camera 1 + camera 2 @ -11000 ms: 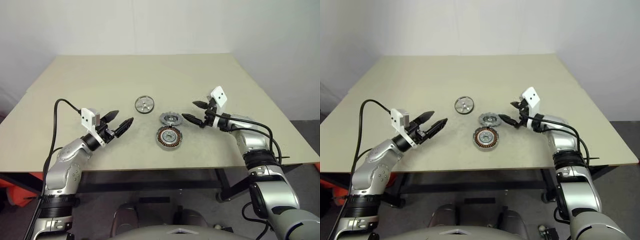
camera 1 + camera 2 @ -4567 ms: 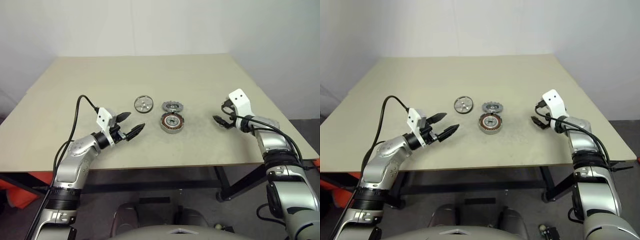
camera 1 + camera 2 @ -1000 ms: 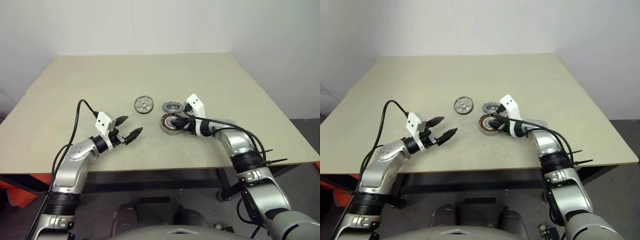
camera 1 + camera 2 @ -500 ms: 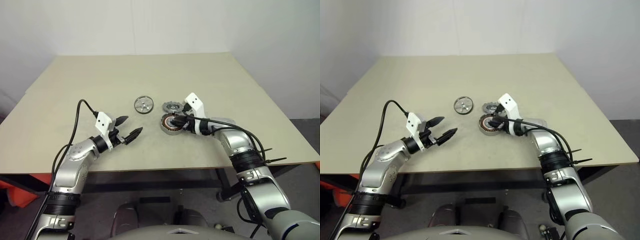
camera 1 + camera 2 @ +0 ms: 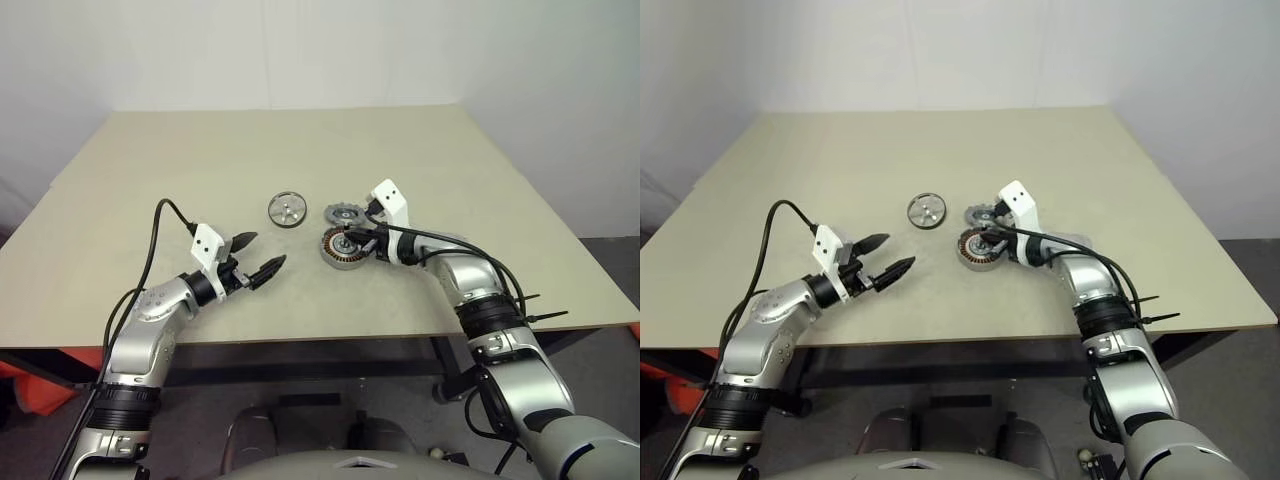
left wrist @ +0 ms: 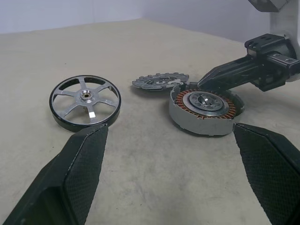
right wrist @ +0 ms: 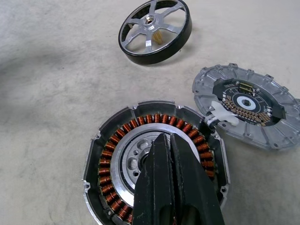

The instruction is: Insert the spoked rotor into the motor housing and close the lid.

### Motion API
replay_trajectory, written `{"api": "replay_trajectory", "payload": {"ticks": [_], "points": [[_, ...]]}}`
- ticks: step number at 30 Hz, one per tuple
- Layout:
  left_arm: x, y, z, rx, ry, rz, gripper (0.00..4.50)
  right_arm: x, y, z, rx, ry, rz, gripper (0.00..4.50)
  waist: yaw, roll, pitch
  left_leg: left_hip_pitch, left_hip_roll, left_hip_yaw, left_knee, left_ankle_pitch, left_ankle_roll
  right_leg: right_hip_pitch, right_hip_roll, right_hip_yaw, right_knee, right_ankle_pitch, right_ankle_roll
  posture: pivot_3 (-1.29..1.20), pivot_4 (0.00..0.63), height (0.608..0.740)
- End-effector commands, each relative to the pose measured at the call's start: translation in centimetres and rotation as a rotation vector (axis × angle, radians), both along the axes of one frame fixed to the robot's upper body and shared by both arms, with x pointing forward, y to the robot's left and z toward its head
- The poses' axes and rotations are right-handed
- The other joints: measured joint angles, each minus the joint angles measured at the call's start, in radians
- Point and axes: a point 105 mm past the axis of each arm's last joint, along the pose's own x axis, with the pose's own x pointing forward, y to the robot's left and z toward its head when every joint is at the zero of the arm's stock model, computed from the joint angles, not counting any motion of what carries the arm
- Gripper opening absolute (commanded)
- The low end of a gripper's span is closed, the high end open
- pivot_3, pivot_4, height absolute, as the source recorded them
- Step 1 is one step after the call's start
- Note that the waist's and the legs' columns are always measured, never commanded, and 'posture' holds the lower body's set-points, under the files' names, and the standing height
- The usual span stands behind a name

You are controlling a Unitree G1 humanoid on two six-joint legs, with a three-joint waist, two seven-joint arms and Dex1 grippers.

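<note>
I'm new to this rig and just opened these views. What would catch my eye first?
The motor housing, ringed with copper windings, sits mid-table with the right gripper shut and poised over its silvery centre. The notched lid lies flat just behind it, and the spoked rotor rests apart, further to the left. The left gripper hovers open, nearer the table's front edge.
</note>
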Motion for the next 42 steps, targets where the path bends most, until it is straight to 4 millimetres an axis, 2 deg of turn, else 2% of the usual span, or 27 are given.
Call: {"api": "replay_trajectory", "payload": {"ticks": [1,4,7,13,18,27,32,34,36,37,42], "points": [[0.0,-0.2,1.7,-0.005,-0.06,-0.022,4.5,-0.4,1.0,-0.2,-0.016,-0.024,0.04,0.05,0.0,0.0,0.0,0.0,0.0,0.0,0.0,0.0,0.0,0.0,0.0,0.0,0.0,0.0,0.0,0.0,0.0,0.74],[0.0,-0.2,1.7,-0.004,-0.059,-0.023,4.5,-0.9,1.8,-1.3,-0.011,0.012,0.057,0.05,0.0,0.0,0.0,0.0,0.0,0.0,0.0,0.0,0.0,0.0,0.0,0.0,0.0,0.0,0.0,0.0,0.0,0.74],[0.0,-0.3,1.7,-0.003,-0.058,-0.026,4.5,-0.6,1.8,-2.3,-0.019,0.031,0.026,0.05,-0.002,0.0,0.0,0.002,0.0,0.0,0.0,0.0,0.0,0.002,0.0,0.0,0.0,0.0,0.0,0.0,0.0,0.74],[-0.1,-0.2,1.7,0.0,-0.056,-0.028,4.5,0.2,1.2,-0.4,0.007,-0.025,0.012,0.05,-0.002,0.0,0.0,0.008,0.0,0.0,0.0,-0.001,0.001,0.007,0.0,0.0,0.0,-0.001,0.001,0.0,0.0,0.74],[-0.1,-0.3,1.7,-0.005,-0.055,-0.027,4.5,0.5,1.0,2.5,0.033,-0.101,0.026,0.05,0.0,0.0,0.0,0.007,0.0,0.0,0.0,-0.001,0.001,0.006,0.0,0.0,0.0,0.0,0.0,0.0,0.0,0.74],[0.0,-0.4,1.6,-0.008,-0.05,-0.028,4.5,0.1,1.3,3.3,0.041,-0.123,0.043,0.05,-0.001,0.0,0.0,0.003,0.0,0.0,0.0,0.0,0.0,0.003,0.0,0.0,0.0,0.0,0.0,0.0,0.0,0.74],[0.1,-0.3,1.6,-0.007,-0.049,-0.027,4.5,-0.7,1.6,0.8,0.031,-0.041,0.051,0.05,-0.001,0.0,0.0,0.004,0.0,0.0,0.0,0.0,0.001,0.003,0.0,0.0,0.0,0.0,0.0,0.0,0.0,0.74],[0.1,-0.3,1.6,-0.006,-0.051,-0.025,4.5,-0.9,1.3,-1.7,-0.004,0.018,0.025,0.05,-0.001,0.0,0.0,0.004,0.0,0.0,0.0,0.0,0.001,0.003,0.0,0.0,0.0,0.0,0.0,0.0,0.0,0.74],[0.1,-0.2,1.7,-0.005,-0.053,-0.023,4.5,-0.7,0.8,-3.0,-0.029,0.045,-0.014,0.05,-0.002,0.0,-0.001,0.004,0.0,0.0,0.0,0.0,0.0,0.003,0.0,0.0,0.0,0.0,0.0,0.0,0.0,0.74],[0.1,-0.2,1.7,-0.005,-0.053,-0.023,4.5,-0.5,0.6,-3.0,-0.03,0.038,-0.024,0.05,-0.002,0.0,-0.001,0.005,0.0,0.0,0.0,0.0,0.0,0.004,0.0,0.0,0.0,0.0,0.0,0.0,0.0,0.74],[0.0,-0.1,1.6,-0.003,-0.052,-0.022,4.5,0.0,1.1,0.6,0.032,-0.054,0.009,0.05,-0.001,-0.001,-0.001,0.009,0.0,0.0,0.0,-0.001,0.002,0.007,0.0,0.0,0.0,-0.002,0.004,0.0,0.0,0.74]]}}
